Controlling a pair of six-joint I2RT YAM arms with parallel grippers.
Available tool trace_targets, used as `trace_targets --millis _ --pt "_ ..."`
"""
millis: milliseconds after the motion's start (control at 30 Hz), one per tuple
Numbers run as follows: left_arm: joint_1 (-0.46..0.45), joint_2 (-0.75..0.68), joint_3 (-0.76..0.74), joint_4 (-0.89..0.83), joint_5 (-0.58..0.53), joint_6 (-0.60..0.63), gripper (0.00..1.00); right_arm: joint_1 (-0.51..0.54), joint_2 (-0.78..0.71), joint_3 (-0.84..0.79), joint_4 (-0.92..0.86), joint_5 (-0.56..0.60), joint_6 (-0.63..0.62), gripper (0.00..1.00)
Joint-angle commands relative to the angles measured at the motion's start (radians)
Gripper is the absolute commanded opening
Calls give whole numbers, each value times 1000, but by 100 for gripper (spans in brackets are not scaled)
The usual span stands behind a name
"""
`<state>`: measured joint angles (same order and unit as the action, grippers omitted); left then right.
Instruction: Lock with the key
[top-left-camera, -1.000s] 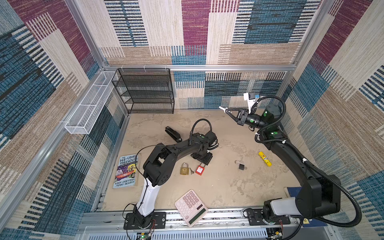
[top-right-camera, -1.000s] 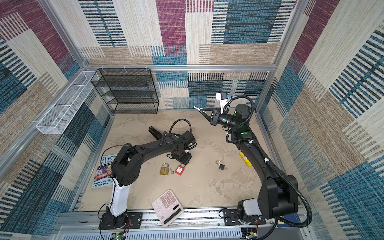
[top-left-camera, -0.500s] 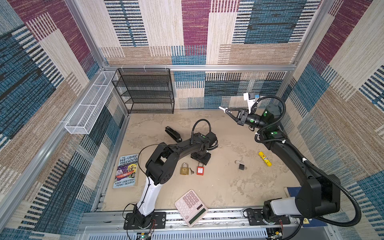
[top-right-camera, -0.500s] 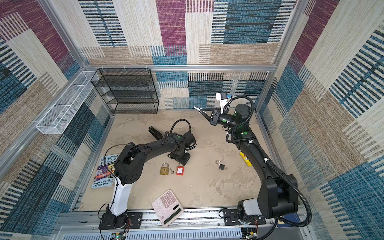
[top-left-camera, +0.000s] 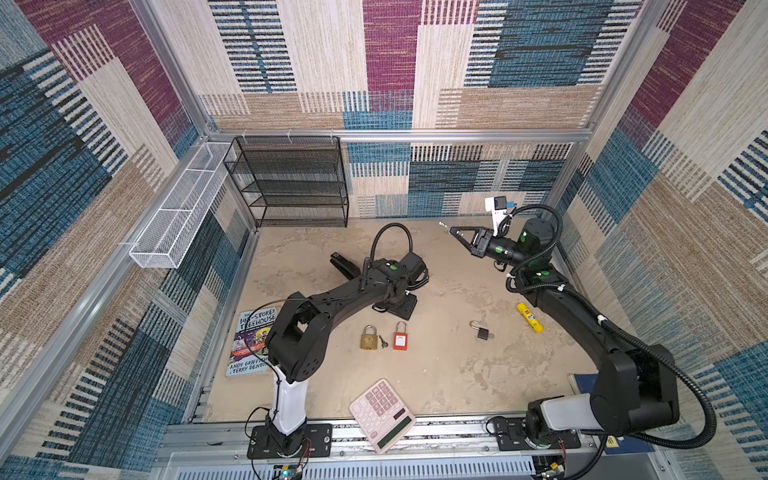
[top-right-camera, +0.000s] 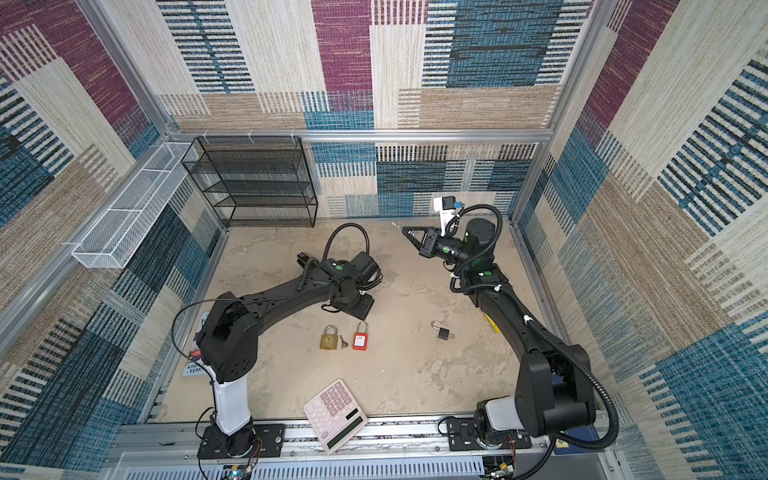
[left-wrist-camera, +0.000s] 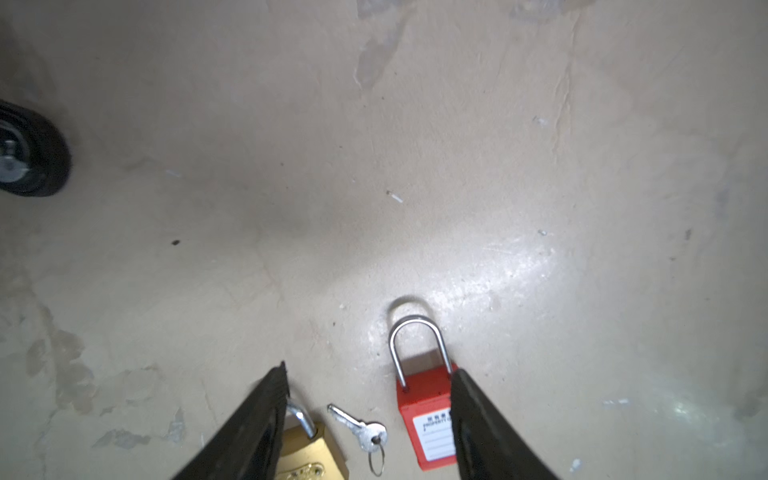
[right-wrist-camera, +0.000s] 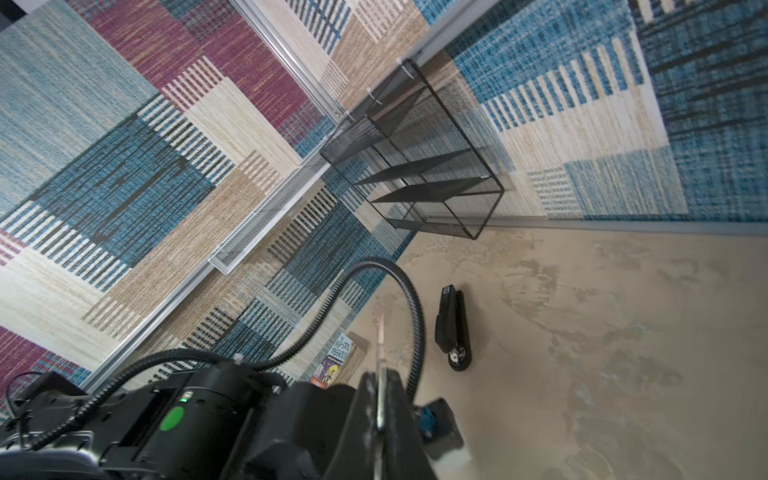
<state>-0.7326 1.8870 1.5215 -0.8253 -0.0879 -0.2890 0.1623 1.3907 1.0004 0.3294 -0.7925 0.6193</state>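
Mid-bench (top-left-camera: 436, 374), key (left-wrist-camera: 359, 426) lies flat on its ring betw. brass padlock (left-wrist-camera: 309, 455) and red padlock (left-wrist-camera: 424, 419), just beside both. L jaws hang above it, part open, holding nothing, one tip by each lock. Bare bench all round this group. Black padlock (top-left-camera: 482, 331) sits well apart, R side. 3 padlocks, 1 loose key. R jaws, raised at back, are pinched tight on a slim metal piece (right-wrist-camera: 380, 332). Calculator (top-left-camera: 382, 413) overhangs front edge.

Left claw (left-wrist-camera: 369, 370) agape, right claw (right-wrist-camera: 380, 378) closed
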Motion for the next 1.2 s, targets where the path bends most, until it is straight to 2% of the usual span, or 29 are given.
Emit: trace_targets --millis 0,67,133,233,333,467,633,867,967,1167 --pt "37 -95 -76 97 79 -78 64 11 -22 -39 -90 144 -108 0" --pt "61 -180 -150 150 91 -109 63 48 -39 -60 -144 222 -205 0" --pt "85 -266 -223 196 106 -136 63 126 -46 -62 -218 355 -326 0" --pt "125 -371 -314 239 145 -176 63 242 -38 -76 -275 521 -444 0" --pt "172 -470 -396 267 204 -220 63 339 -25 -89 -316 685 -519 0" --pt "229 -575 -492 298 290 -269 63 448 -19 -112 -350 841 -581 0" --pt "277 -648 -589 327 334 -300 62 564 9 -144 -383 940 -585 0" --pt "299 -662 -758 507 435 -382 62 693 95 -124 -493 1091 -530 0" --pt "299 -685 -834 584 463 -423 62 727 106 -148 -507 1118 -494 0" --pt "299 -745 -904 607 440 -431 62 787 131 -176 -522 1170 -468 0"
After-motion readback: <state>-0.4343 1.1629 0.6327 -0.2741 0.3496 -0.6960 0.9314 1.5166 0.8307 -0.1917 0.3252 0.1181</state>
